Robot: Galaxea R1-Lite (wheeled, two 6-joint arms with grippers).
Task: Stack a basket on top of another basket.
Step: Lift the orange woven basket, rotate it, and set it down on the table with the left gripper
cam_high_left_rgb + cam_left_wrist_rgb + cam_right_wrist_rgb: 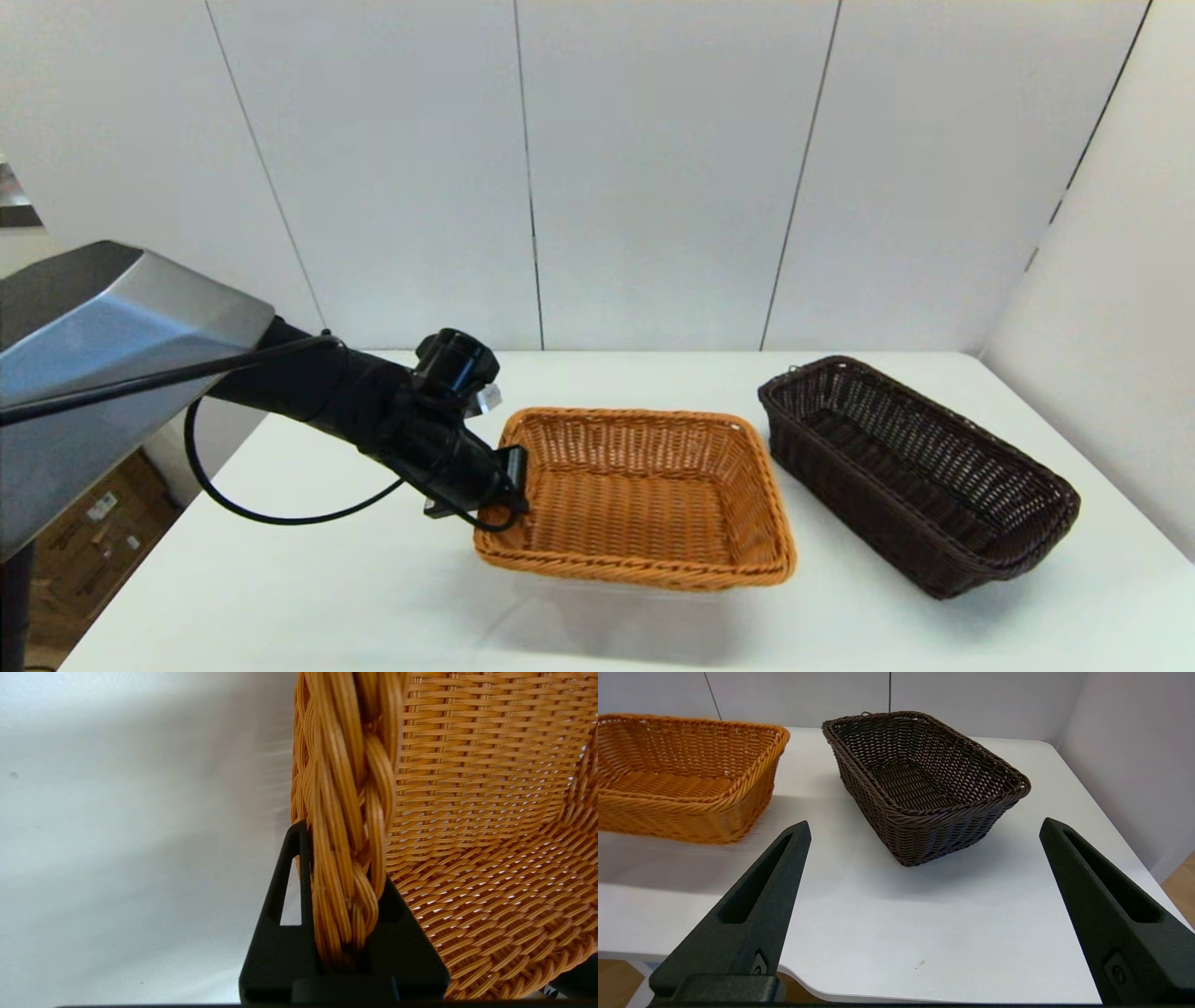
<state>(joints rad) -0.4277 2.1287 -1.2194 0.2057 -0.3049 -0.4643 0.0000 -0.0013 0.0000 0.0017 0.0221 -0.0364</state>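
Head view. The orange-tan rectangular woven wicker basket (644,495) is seen at the table's middle, lifted: a pale shadow lies on the white table (280,579) beneath it, so its base seems clear of the surface. The left gripper (512,485) is clamped on the braided rim of its left short side, presumably because the rim gives the only graspable edge. The dark brown rectangular woven wicker basket (920,471) stands on the table to the right, just beside the orange one, angled, untouched. Contrary to the task wording, it is the orange basket that is held.

Left wrist view. The braided rim is pinched between the black fingers (280,933), one outside the wall, one inside. The grip looks deep and firm; with the hold on one end only, sagging of the far end is judged likely.

Right wrist view. The right gripper (924,914) is held off the table's near edge, fingers spread wide, holding nothing. It faces the dark basket, idle. The stack is not yet made; the baskets are apart.
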